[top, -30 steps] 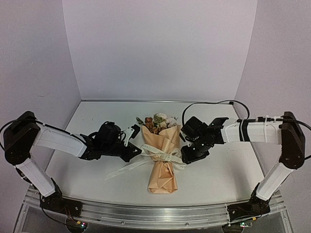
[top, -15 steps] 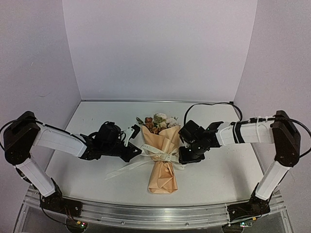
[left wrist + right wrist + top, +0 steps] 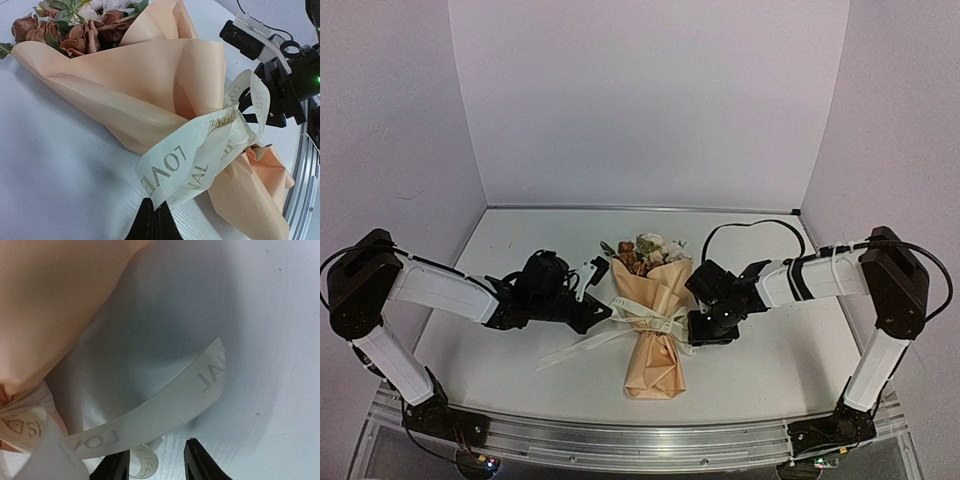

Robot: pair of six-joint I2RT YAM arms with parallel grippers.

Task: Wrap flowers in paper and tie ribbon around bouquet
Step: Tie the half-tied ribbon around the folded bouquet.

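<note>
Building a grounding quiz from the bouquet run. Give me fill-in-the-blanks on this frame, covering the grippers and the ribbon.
1. The left gripper is ___ on the ribbon.
2. The word printed on the ribbon nearest that gripper is ___.
3. The right gripper hovers with its jaws ___ at a loose ribbon end lying on the table.

Missing words: shut; LOVE; open.
</note>
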